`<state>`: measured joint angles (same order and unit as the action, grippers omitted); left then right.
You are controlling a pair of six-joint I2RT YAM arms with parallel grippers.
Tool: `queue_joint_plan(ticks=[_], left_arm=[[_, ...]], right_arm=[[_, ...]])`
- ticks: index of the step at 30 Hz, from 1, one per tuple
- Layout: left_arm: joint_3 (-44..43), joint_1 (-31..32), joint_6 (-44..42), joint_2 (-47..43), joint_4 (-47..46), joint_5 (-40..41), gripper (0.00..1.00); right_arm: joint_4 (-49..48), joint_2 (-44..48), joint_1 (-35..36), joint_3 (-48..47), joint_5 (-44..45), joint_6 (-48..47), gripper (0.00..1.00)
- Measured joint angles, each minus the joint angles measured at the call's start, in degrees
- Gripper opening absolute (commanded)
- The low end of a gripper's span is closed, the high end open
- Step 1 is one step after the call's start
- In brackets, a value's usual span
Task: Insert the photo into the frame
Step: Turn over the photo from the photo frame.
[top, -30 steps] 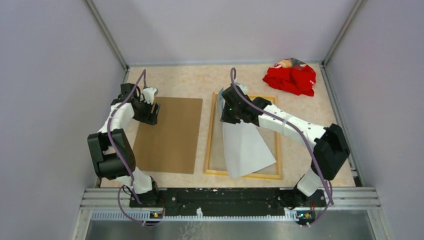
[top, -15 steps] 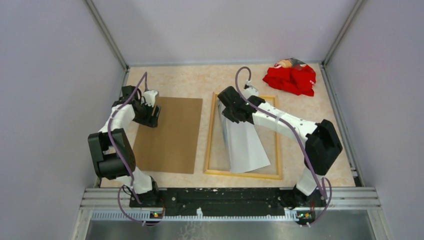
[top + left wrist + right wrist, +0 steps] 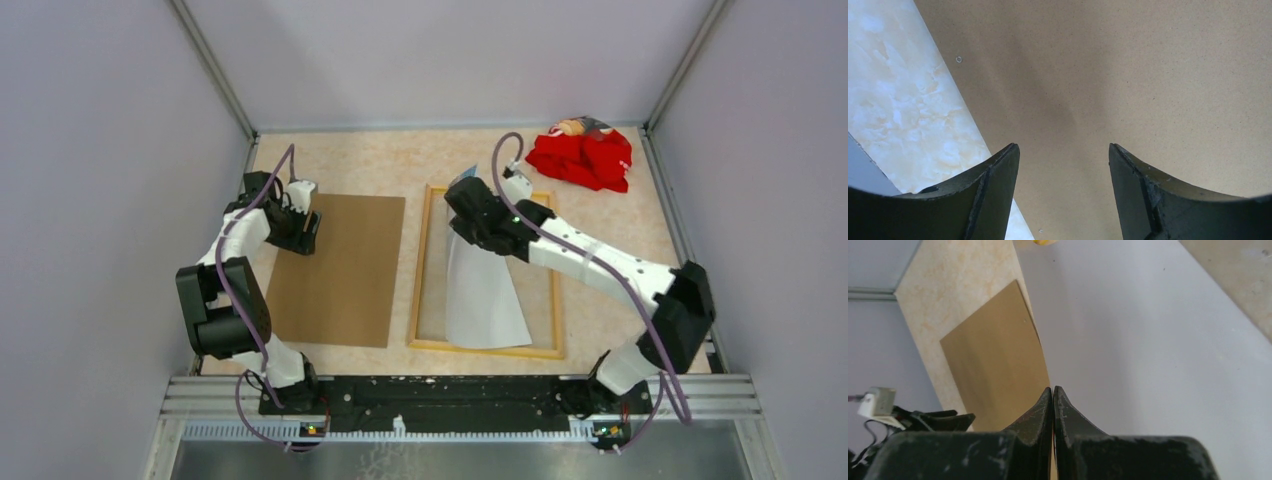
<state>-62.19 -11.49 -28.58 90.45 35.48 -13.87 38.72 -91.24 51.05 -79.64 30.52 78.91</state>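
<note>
The job is about half done, as I judge it. My right fingers (image 3: 1053, 390) are pressed fully together on the far edge of the photo (image 3: 485, 300) — the sheet is pinched between them, and its plain white back fills most of what my right wrist sees. From above, that far edge is held up off the table (image 3: 380, 160), with a blue corner of the print poking out past my wrist. The rest of the sheet slopes down toward me. Its near edge rests inside the frame (image 3: 421, 280), close to the near rail.

The frame lies flat with its pale wood side up, so the print going in white side up looks right to me. The sheet sits a little skewed in the opening, closer to the left rail at the far end than at the near end.

My left fingers (image 3: 1063, 150) stand well apart and hold nothing. They hang just above the far left corner of the brown board (image 3: 335, 270), which lies flat beside the frame, apart from it. A red cloth (image 3: 582, 158) sits bunched in the far right corner, out of the way.

What is left is to bring the raised edge down into the opening, square the sheet to the rails, and let go — whether it will seat flat I cannot tell from here.
</note>
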Motion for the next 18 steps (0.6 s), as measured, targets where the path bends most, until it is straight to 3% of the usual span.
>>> queue_joint_plan(ticks=[9,18], left_arm=[[0.00,0.00,0.09,0.00,0.00,-0.42,0.72],[0.00,0.00,0.09,0.00,0.07,-0.46,0.72]], right_arm=[[2.93,17.79,0.15,4.76,9.40,0.61,0.00],[5.62,10.19,0.09,3.76,13.70,-2.34,0.00]])
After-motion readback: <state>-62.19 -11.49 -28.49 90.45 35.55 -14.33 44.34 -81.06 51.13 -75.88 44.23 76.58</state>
